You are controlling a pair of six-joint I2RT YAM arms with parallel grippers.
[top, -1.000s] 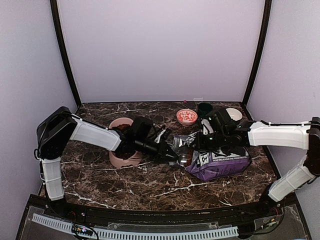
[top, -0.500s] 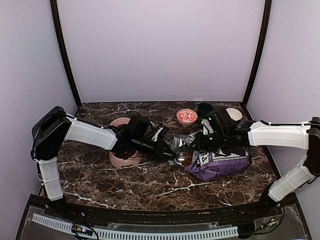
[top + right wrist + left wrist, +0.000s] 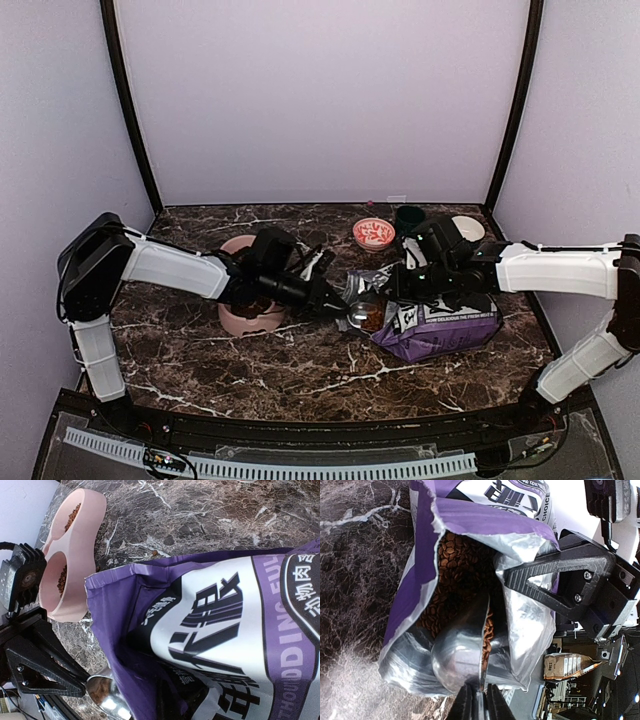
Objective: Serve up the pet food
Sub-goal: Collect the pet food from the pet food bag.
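The left gripper (image 3: 479,700) clenches the steel spoon (image 3: 457,657), loaded with kibble (image 3: 462,575) at the mouth of the bag (image 3: 225,630) (more lies inside). The right gripper (image 3: 512,577) pinches the bag's lip. Carry the spoon level, leftward to the pink double bowl (image 3: 92,540).

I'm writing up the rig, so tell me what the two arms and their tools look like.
The left arm and right arm have white shell links between black joints. A thin black cable loops beside the left arm's lower link. The left tool and right tool are black, their fingers open triangular frames fastened with screws.
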